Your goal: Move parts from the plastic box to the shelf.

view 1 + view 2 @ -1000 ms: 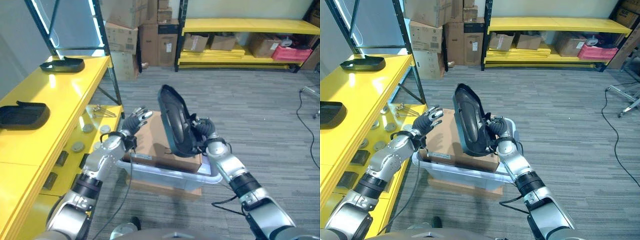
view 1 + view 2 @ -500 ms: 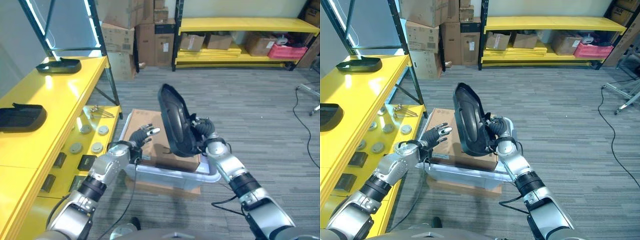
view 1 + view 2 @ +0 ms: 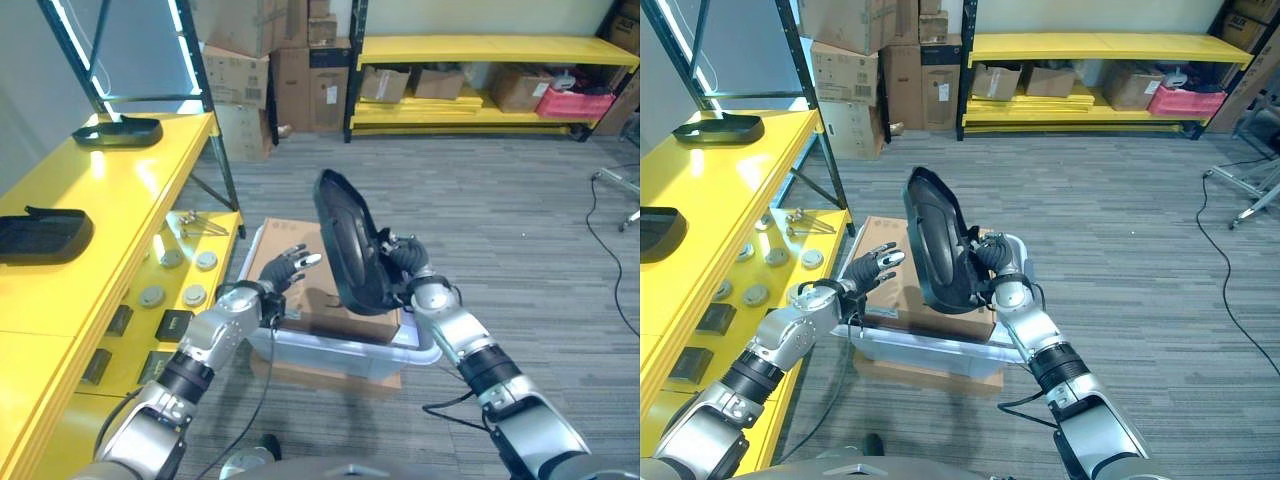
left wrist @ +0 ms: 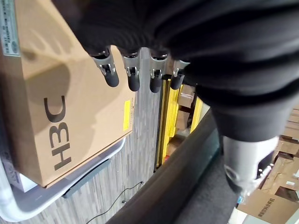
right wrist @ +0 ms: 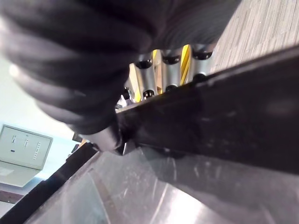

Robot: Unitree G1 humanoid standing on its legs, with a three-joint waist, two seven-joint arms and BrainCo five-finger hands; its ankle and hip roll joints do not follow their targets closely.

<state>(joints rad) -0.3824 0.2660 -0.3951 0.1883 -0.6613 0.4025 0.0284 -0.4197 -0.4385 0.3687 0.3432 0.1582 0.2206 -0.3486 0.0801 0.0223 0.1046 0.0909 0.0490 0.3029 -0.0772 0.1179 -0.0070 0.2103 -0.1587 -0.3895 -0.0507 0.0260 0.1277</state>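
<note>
Above the plastic box point(image 3: 335, 345) on the floor: right hand point(image 3: 405, 262), fingers curled round the edge of one black part point(image 3: 350, 240), held upright and tilted, lifted clear of the box. Left hand point(image 3: 283, 272): fingers straight and spread, holding nothing, over the cardboard box point(image 3: 300, 290) that sits inside the plastic box. To the robot's left, well apart: yellow shelf point(image 3: 120, 215), carrying two black parts, one near point(image 3: 45, 230), one far point(image 3: 123, 130). Small round pieces point(image 3: 170, 280) on a lower level. Risk, judged: a one-handed edge grip on a large part may let it swing or slip during the carry, or clip the shelf post point(image 3: 205, 100).
</note>
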